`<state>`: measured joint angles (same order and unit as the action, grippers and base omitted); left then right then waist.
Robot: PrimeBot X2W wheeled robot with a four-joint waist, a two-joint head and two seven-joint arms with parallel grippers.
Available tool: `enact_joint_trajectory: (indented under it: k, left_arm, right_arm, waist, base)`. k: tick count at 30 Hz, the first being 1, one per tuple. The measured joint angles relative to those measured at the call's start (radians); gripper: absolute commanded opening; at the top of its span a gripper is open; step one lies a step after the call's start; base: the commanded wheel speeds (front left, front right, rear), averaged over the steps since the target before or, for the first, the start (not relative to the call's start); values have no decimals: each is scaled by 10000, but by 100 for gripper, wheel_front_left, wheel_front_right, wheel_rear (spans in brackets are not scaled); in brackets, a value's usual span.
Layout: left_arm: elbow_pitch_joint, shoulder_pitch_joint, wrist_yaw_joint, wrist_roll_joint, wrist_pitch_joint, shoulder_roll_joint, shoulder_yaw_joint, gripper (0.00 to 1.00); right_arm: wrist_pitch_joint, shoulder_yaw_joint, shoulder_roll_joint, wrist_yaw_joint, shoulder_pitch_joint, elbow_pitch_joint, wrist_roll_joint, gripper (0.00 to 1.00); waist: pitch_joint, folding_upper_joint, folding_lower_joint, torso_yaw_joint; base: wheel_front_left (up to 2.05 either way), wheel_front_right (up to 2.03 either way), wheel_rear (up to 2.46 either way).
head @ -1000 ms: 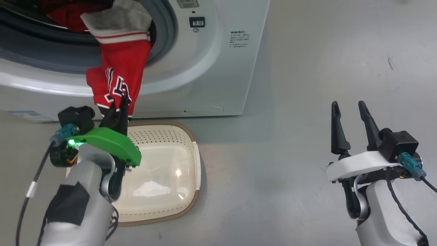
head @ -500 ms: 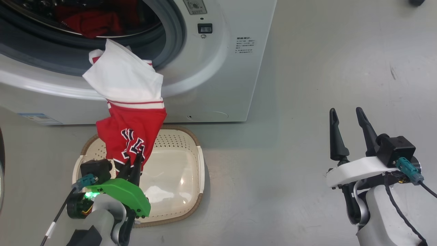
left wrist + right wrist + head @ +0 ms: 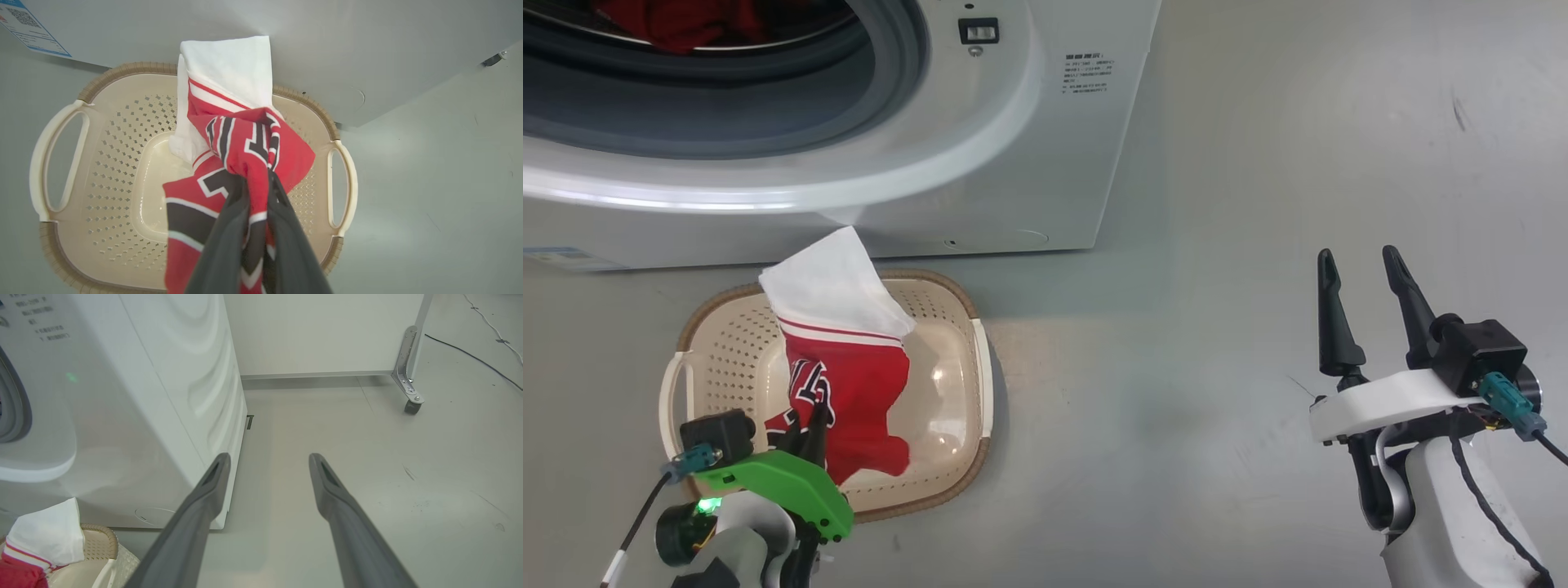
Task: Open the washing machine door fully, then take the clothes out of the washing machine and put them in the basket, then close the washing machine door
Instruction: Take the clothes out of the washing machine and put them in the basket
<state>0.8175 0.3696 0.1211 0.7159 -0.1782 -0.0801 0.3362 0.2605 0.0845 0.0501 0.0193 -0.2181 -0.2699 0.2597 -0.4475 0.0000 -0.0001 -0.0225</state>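
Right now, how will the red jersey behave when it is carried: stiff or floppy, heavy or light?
Probably floppy: the red jersey bunches where the left tool pinches it. Likely light, as that small pinch carries it. Its white end overlaps the basket rim, so it may spill out.

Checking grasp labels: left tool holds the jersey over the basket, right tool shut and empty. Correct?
Not quite. The right tool is open, not shut: the right wrist view shows its fingers spread wide with nothing between them. The rest is right: the left tool grips the jersey over the basket.
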Motion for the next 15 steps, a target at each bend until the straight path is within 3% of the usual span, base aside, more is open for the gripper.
enact_joint_trajectory:
  k: [15]
  left_arm:
    - [1108, 1598, -15, -330, 10, -341, 107, 0]
  right_arm:
    - [0, -215, 8, -12, -420, 786, -222, 100]
  waist:
    - [-1904, 0, 0, 608]
  base:
    - [0, 0, 0]
